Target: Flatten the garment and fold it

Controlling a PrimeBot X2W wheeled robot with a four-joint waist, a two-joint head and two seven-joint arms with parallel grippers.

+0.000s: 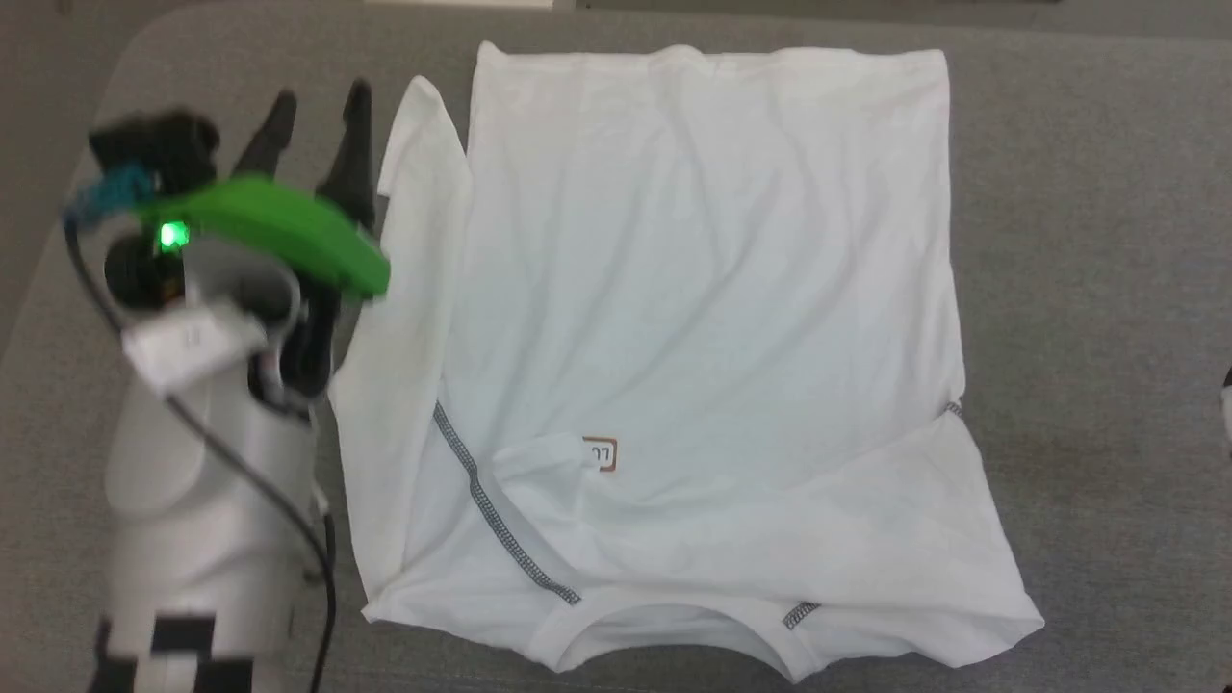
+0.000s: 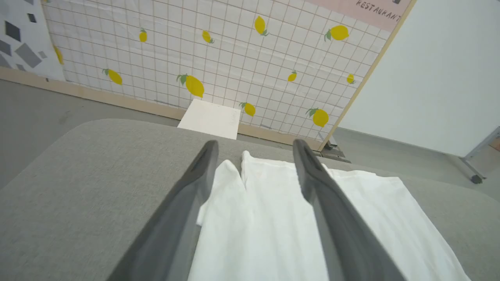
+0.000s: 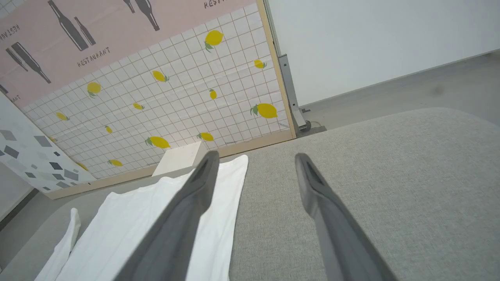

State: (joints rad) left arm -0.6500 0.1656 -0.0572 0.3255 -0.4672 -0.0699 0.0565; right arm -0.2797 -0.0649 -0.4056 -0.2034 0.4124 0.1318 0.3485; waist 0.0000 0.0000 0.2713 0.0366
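Head view: creased white garment (image 1: 693, 289)

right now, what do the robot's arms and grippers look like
The left gripper has two long, dark, tapering fingers and a green cover with a lit green light. Its forearm is pale grey, with a black cable along it. The right gripper has matching dark grey fingers.
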